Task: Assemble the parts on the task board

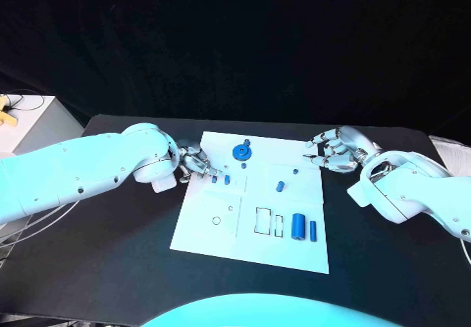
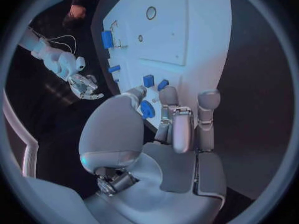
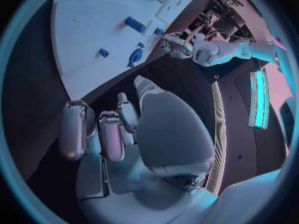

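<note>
Left hand [image 1: 192, 165] at the task board [image 1: 211, 231] left edge, fingers curled down over two small blue parts [image 1: 221, 180] near the board's upper left. In left wrist view fingertips [image 2: 169, 95] right beside those parts [image 2: 148, 80]; contact or grip: cannot tell. Another blue piece [image 2: 147, 109] low between thumb and fingers there, touching or not unclear.

Right hand [image 1: 333, 153] off the board's upper right corner, over bare black worktop [image 1: 393, 252]. Fingers loosely curled, apart, holding nothing; same in right wrist view [image 3: 118, 129].

Surface: black worktop, white board in the middle, angled slightly. Dark backdrop behind. White unit [image 1: 35, 122] off the worktop's left edge with something yellow [image 1: 8, 117] on it.

On the board:
- blue round part with knob [image 1: 241, 151] near top centre, just right of left hand
- small blue peg [image 1: 281, 184] mid-board, well clear of both hands
- two blue cylinders [image 1: 305, 229] upright-lying side by side at lower right, next to outlined rectangular slots [image 1: 263, 221]
- small circle outline [image 1: 216, 220] lower left

Obstruction: left hand covers part of the board's upper left; nothing between right hand and board.

Arms: left forearm [image 1: 88, 174] in from left, wrist bent toward board; right forearm [image 1: 412, 194] in from right, hand pointed at board corner.
</note>
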`<state>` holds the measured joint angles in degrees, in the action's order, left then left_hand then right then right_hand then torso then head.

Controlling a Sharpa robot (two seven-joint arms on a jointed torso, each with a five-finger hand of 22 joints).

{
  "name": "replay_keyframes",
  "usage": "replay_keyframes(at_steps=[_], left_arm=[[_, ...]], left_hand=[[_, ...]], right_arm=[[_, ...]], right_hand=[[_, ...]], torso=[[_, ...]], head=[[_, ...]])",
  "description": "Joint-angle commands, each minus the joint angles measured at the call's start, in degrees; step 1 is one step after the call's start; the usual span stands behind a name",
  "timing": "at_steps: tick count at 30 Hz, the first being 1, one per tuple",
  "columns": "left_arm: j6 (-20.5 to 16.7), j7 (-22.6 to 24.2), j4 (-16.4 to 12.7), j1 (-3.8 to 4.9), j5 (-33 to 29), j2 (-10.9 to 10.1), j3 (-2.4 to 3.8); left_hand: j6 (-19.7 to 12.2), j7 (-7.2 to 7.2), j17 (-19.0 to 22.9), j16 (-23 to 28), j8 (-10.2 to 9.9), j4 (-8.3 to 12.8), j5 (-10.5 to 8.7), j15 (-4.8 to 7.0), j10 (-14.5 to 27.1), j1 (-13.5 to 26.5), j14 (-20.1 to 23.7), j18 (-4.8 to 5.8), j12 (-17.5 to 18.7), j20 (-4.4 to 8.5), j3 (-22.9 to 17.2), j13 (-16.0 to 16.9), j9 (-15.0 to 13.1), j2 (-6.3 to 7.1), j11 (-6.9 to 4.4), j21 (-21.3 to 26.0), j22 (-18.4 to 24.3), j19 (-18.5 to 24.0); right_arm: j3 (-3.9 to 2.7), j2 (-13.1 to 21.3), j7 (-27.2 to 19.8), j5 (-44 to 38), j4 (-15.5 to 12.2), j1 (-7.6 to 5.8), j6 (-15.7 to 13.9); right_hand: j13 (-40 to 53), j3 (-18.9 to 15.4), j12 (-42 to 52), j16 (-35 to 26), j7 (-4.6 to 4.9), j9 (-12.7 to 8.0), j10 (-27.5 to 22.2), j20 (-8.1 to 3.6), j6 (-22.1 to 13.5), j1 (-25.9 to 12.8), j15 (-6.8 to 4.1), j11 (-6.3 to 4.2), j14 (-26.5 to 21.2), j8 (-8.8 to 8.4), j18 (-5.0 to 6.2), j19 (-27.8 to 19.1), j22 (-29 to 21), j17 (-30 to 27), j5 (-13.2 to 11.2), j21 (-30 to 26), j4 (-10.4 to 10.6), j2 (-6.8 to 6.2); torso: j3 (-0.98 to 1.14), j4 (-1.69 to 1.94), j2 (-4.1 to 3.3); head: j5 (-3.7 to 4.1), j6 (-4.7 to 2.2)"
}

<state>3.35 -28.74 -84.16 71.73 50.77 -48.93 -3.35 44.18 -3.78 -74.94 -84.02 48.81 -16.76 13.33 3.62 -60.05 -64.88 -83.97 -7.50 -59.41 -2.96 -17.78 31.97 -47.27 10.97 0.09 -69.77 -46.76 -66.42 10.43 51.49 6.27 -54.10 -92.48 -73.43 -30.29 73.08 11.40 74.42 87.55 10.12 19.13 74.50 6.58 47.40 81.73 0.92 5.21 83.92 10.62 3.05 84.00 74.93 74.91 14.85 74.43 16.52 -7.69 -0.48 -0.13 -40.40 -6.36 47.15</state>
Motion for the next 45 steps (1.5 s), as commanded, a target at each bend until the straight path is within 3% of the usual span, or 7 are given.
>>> replay_keyframes(at_steps=[1, 3, 5, 9, 18, 28, 45], left_arm=[[-1.47, 3.26, -0.83, 0.03, -3.91, -0.52, 0.38], [-2.34, 6.07, -1.26, 0.06, -5.65, -0.82, 0.65], [-3.66, 10.47, -1.61, 0.11, -7.81, -0.93, 0.9], [-6.87, 18.36, -1.66, 0.18, -9.69, -0.25, 1.11], [-14.22, 29.92, -0.15, 0.19, 5.09, 3.95, 0.56], [-17.07, 31.46, 3.77, 0.15, 20.53, 9.2, -1.11], [-11.83, 23.97, 8.6, 0.0, 35.41, 13.69, -2.76]], left_hand=[[-0.83, -0.4, -0.38, 1.26, -0.54, 0.06, 0.27, -0.57, 1.19, -1.31, -0.25, -1.24, 0.18, -0.2, -0.32, -0.21, 0.47, -0.39, 0.19, 1.52, 2.57, 1.73], [-4.43, -2.18, 9.55, 7.02, -2.33, 0.11, 0.31, -2.03, 5.84, -4.97, 5.88, -2.8, 1.68, -1.28, -3.11, -1.25, 1.91, -1.36, 1.76, 8.22, 12.49, 9.24], [-5.12, -2.61, 11.38, 7.99, -2.71, 0.25, 0.31, -2.59, 7.11, -7.24, 7.43, -2.86, 1.67, -1.8, -4.97, -1.56, 2.66, -1.16, 2.27, 9.19, 12.96, 9.96], [-8.71, -5.92, 31.05, 21.38, -8.49, 2.94, -0.02, -5.39, 14.66, -15.24, 24.37, -2.7, 6.35, -4.17, -14.02, -5.54, 9.12, 1.0, 5.41, 15.09, 15.93, 14.54], [-8.16, -7.37, 35.46, 21.58, -14.97, 11.06, -0.69, -6.7, 16.72, -19.34, 27.19, -3.05, 13.52, -5.32, -16.88, -13.9, 19.36, 2.72, 7.06, 11.35, 12.81, 17.97], [-6.99, -6.68, 36.53, 19.52, -16.22, 12.39, -0.8, -6.57, 17.99, -18.97, 26.31, -3.09, 14.75, -5.4, -15.44, -16.29, 22.82, 3.66, 7.01, 9.85, 11.88, 18.03], [-4.26, -4.89, 31.09, 10.85, -17.54, 13.87, -0.73, -6.3, 19.08, -18.18, 19.86, -3.11, 14.22, -5.18, -14.56, -18.69, 27.19, 4.81, 6.67, 6.47, 10.26, 16.08]], right_arm=[[-0.02, 0.02, -0.43, -0.42, 0.01, 0.08, 0.73], [-0.02, 0.01, -0.46, -0.42, 0.07, 0.1, 0.69], [-0.02, -0.02, -0.55, -0.42, 0.16, 0.11, 0.6], [-0.02, -0.08, -0.8, -0.38, 0.39, 0.13, 0.26], [-0.03, -0.2, -2.05, 0.18, 0.67, 0.13, -1.09], [-0.03, -0.31, -2.4, 0.32, 0.8, 0.14, -1.45], [-0.03, -0.36, -2.38, 0.33, 0.63, 0.13, -1.36]], right_hand=[[-0.07, 0.24, -0.01, -0.13, 0.12, -0.09, -0.34, -0.13, 0.23, -0.36, -0.2, 0.03, 4.77, 0.0, 0.42, -0.17, 4.6, 10.37, 0.36, -0.23, -0.01, -0.22], [-0.07, 0.24, -0.01, -0.13, 0.12, -0.09, -0.34, -0.13, 0.23, -0.36, -0.2, 0.03, 4.77, 0.0, 0.42, -0.17, 4.6, 10.37, 0.36, -0.23, -0.01, -0.22], [-0.07, 0.24, -0.01, -0.13, 0.12, -0.09, -0.34, -0.13, 0.23, -0.36, -0.2, 0.03, 4.77, 0.0, 0.42, -0.17, 4.6, 10.37, 0.36, -0.23, -0.01, -0.22], [-0.22, 0.36, -0.12, -0.24, 0.12, -0.11, -0.47, -0.13, 0.21, -0.4, -0.2, 0.03, 4.72, -0.01, 0.49, -0.29, 4.39, 10.18, 0.4, -0.56, -0.02, -0.23], [-1.23, 0.71, -1.07, -0.94, 0.12, -0.13, -1.5, -0.11, 0.26, -0.23, -0.19, 0.03, 4.34, 0.02, 0.88, -1.07, 3.17, 9.0, 0.48, -2.48, -0.12, -0.35], [-0.99, 0.85, -0.83, -0.82, 0.11, -0.12, -1.26, -0.12, 0.31, -0.16, -0.2, 0.02, 4.4, 0.05, 0.85, -1.04, 3.25, 9.22, 0.57, -2.38, -0.15, -0.33], [-0.95, 1.01, -0.77, -0.79, 0.1, -0.12, -1.2, -0.12, 0.34, -0.09, -0.21, 0.01, 4.42, 0.07, 0.84, -1.01, 3.3, 9.3, 0.75, -2.32, -0.16, -0.32]], torso=[[-0.03, 0.04, -0.06], [-0.03, 0.04, -0.02], [0.0, 0.04, -0.01], [-0.02, 0.03, -0.02], [0.05, 0.02, -0.08], [0.04, -0.01, -0.14], [-0.08, 0.04, -0.11]], head=[[0.18, -0.13], [0.22, -0.14], [0.21, -0.18], [0.28, -0.37], [0.84, -1.46], [1.31, -2.24], [1.67, -2.21]])
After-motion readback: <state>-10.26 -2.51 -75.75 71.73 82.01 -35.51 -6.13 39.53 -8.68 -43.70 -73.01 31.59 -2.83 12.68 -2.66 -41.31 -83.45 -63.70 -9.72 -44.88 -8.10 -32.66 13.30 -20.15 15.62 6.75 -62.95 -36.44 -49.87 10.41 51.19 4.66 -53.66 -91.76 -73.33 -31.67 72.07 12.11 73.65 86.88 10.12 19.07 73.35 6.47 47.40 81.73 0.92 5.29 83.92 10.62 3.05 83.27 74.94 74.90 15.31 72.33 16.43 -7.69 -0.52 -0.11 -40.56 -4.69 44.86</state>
